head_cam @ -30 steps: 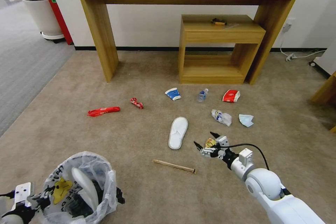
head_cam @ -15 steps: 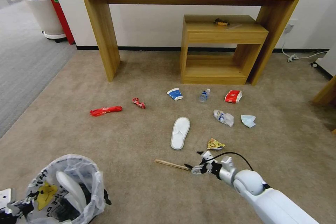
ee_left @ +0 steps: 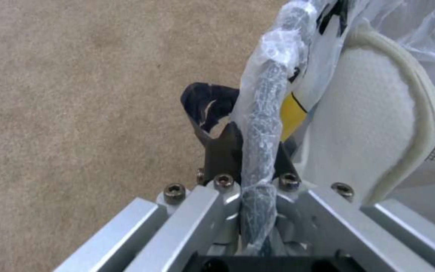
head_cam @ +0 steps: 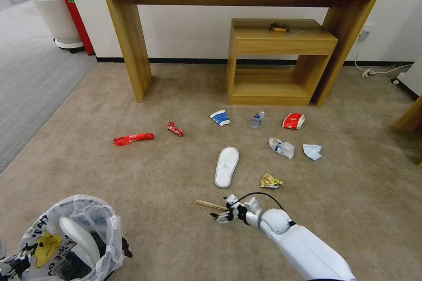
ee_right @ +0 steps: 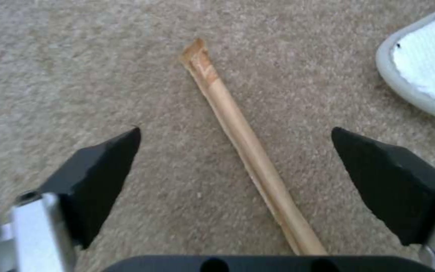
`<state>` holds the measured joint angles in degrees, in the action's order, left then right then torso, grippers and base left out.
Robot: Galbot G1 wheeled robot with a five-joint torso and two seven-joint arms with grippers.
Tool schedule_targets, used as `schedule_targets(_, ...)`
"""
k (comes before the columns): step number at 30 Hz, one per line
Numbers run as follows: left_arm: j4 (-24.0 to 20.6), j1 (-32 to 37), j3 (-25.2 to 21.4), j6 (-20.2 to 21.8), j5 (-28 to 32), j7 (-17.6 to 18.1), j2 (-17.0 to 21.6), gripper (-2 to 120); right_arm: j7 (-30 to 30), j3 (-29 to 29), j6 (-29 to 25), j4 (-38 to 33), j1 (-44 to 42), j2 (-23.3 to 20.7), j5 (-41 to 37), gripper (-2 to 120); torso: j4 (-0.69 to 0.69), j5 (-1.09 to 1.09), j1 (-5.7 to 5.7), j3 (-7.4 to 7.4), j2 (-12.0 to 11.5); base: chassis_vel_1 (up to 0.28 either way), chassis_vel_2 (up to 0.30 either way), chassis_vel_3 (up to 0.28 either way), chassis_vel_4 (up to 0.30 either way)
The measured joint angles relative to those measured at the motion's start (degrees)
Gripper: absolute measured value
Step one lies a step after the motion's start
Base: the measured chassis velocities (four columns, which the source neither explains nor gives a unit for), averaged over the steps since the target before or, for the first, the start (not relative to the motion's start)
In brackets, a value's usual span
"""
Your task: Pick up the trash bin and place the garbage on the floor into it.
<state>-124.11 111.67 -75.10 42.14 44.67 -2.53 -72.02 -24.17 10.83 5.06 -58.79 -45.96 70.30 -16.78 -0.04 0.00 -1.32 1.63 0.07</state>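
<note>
Our right hand (ee_right: 235,177) hangs low over the stick (ee_right: 245,151) on the floor (head_cam: 132,175), fingers wide apart and straddling it. Our left hand (ee_left: 247,158) is clamped on the bin (head_cam: 66,241) rim. The stick is thin and flat to the carpet, so we could close above it, or roll it aside.

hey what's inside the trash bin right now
A white slipper stands on end inside the trash bin, leaning against the bag lining. Whatever lies below it is covered by the slipper and the crinkled bag. The left end effector grips the rim.
</note>
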Motion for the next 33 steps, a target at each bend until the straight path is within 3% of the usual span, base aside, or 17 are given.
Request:
schedule_targets(10,-0.07,-0.93,0.95,0.0,-0.35,0.15,0.43,0,-0.4,-0.93,-0.15,3.2,0.82,0.67,1.6,82,-0.02,-0.01,0.0,0.0,0.0,0.0,0.0,0.0,0.0)
schedule_targets(15,-0.28,-1.2,1.34,0.0,-0.46,0.24,0.63,0,-0.49,-1.04,-0.2,4.1,0.96,0.82,2.29,62,-0.02,0.0,0.0,0.0,0.0,0.0,0.0,0.0,0.0)
schedule_targets(21,-0.59,-1.17,1.38,0.0,-0.5,0.27,0.63,0,-0.48,-1.19,-0.28,5.13,1.12,1.34,2.68,57,-0.01,0.0,0.0,0.0,0.01,0.0,0.0,0.0,0.0)
schedule_targets(23,-0.77,-1.12,1.38,0.0,-0.48,0.28,0.59,0,-0.48,-1.22,-0.29,5.49,1.19,1.49,2.74,48,0.0,0.0,0.0,0.0,0.0,0.0,0.0,0.0,0.0)
schedule_targets(33,-1.46,-1.13,1.37,0.0,-0.46,0.32,0.4,0,-0.43,-1.73,-0.39,6.08,1.19,1.78,3.06,34,-0.01,0.0,0.0,-0.01,0.01,0.0,0.0,0.0,0.0)
